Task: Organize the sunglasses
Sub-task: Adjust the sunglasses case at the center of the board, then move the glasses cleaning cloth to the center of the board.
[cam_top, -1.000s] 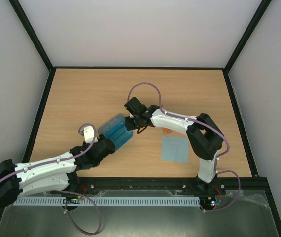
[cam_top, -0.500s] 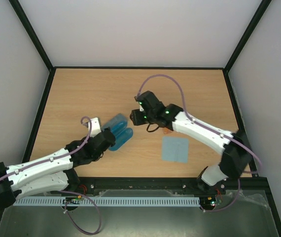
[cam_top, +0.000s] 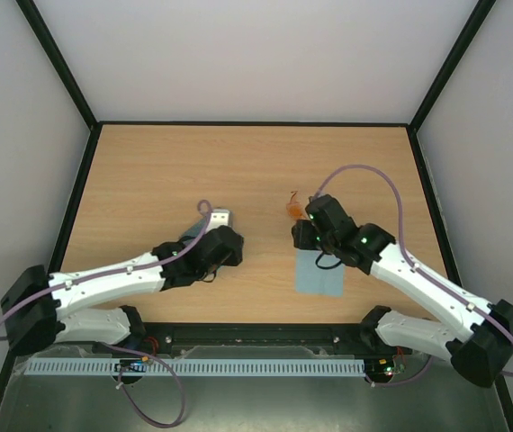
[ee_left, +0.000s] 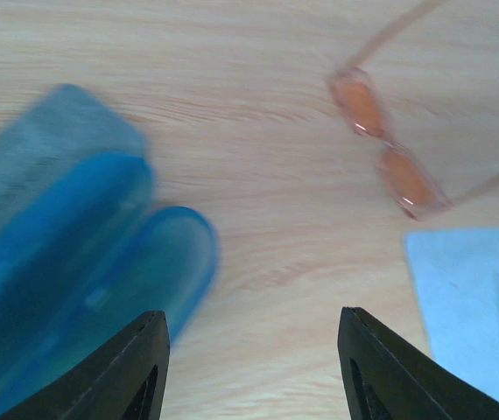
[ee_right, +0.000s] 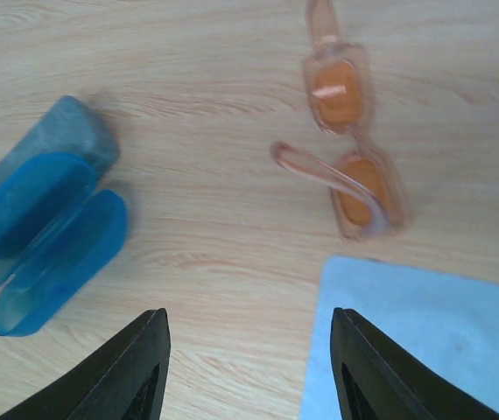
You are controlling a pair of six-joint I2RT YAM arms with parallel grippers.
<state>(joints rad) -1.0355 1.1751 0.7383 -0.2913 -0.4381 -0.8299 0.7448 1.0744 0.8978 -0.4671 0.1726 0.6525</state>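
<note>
The orange-lensed sunglasses (cam_top: pixel 293 206) lie on the table near its middle, one temple folded across a lens in the right wrist view (ee_right: pixel 347 144). They also show in the left wrist view (ee_left: pixel 385 162). My right gripper (ee_right: pixel 248 311) is open and empty, just near-right of them (cam_top: pixel 301 234), over bare wood and the cloth's edge. My left gripper (ee_left: pixel 251 311) is open and empty above the table (cam_top: pixel 228 243), beside the open blue case (ee_left: pixel 66 262). The red-pink pair is out of view.
The open blue case (ee_right: pixel 44 227) lies left of the sunglasses; my left arm hides it in the top view. A pale blue cloth (cam_top: pixel 319 273) lies just near-right of the sunglasses, also in the wrist views (ee_right: pixel 433 341) (ee_left: pixel 477 306).
My right arm has drawn back to the right, away from the case, uncovering the orange sunglasses. My left arm has swung right and forward and now covers the blue case in the top view.
</note>
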